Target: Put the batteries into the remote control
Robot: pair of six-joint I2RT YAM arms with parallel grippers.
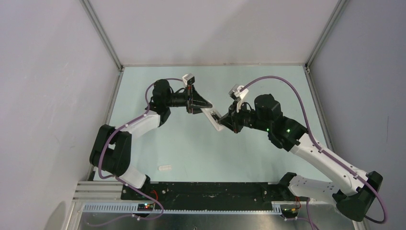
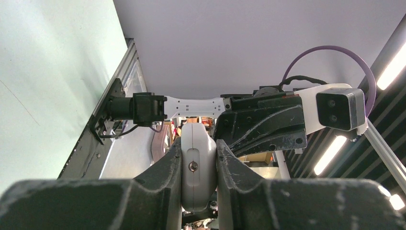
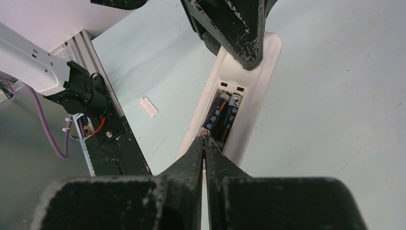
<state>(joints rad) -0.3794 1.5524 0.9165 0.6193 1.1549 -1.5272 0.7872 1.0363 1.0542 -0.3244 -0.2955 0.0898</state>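
Note:
My left gripper [image 2: 198,165] is shut on the end of the white remote control [image 2: 196,163] and holds it above the table; it shows mid-table in the top view [image 1: 214,120]. In the right wrist view the remote [image 3: 256,81] lies back up with its recess open. Two dark batteries [image 3: 221,115] lie side by side in the recess. My right gripper [image 3: 205,139] is shut, its tips pressed together at the near end of the left battery. In the top view the right gripper [image 1: 225,120] meets the remote's lower end and the left gripper [image 1: 207,103] holds its upper end.
A small flat white cover strip [image 1: 164,168] lies on the table near the left arm's base, also seen in the right wrist view [image 3: 148,107]. The enclosure's metal frame and walls stand around the pale green table [image 1: 191,153].

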